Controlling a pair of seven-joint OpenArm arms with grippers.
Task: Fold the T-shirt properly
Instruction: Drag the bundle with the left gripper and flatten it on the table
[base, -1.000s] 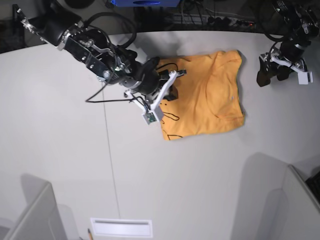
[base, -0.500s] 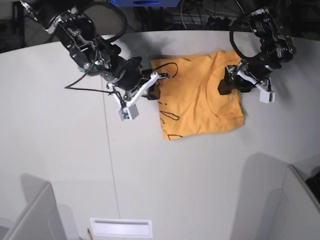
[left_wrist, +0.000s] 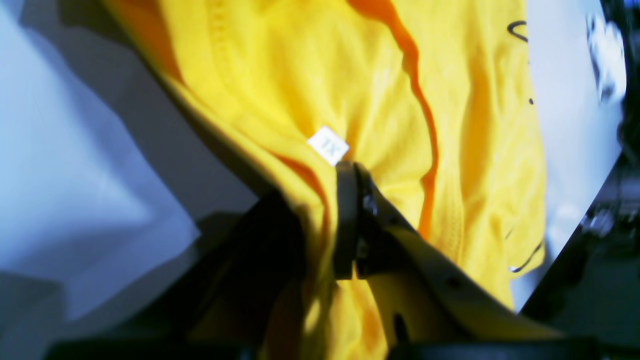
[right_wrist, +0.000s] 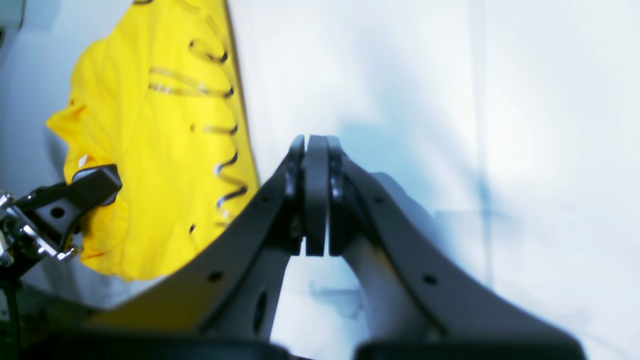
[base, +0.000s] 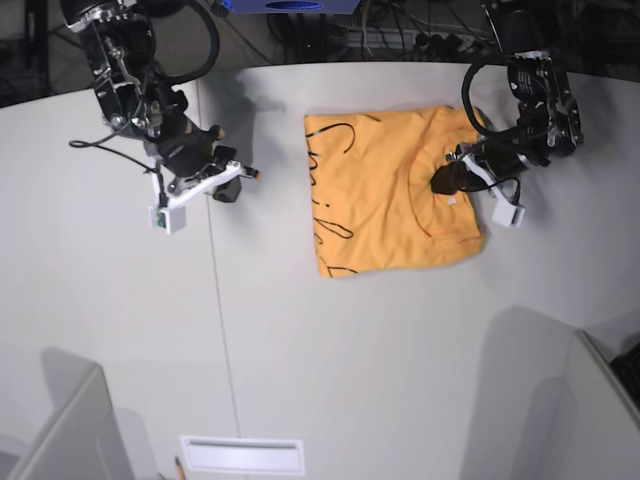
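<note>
Since half a second ago my right arm has pulled clear over bare table (base: 300, 380), its fingers (right_wrist: 315, 150) pressed together on nothing. My left fingers (left_wrist: 345, 210) now pinch the T-shirt (base: 395, 190) beside its neck tag (left_wrist: 328, 145). Lifting could drag 2 layers and undo the fold.

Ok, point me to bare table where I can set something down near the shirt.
Bare table is widest along the T-shirt's near edge, out to the grey panels. Another free strip lies between the shirt's printed edge and the right hand, shut and empty. It is crowded at the collar, where the left hand pinches the cloth, and along the far edge with its cables.
</note>
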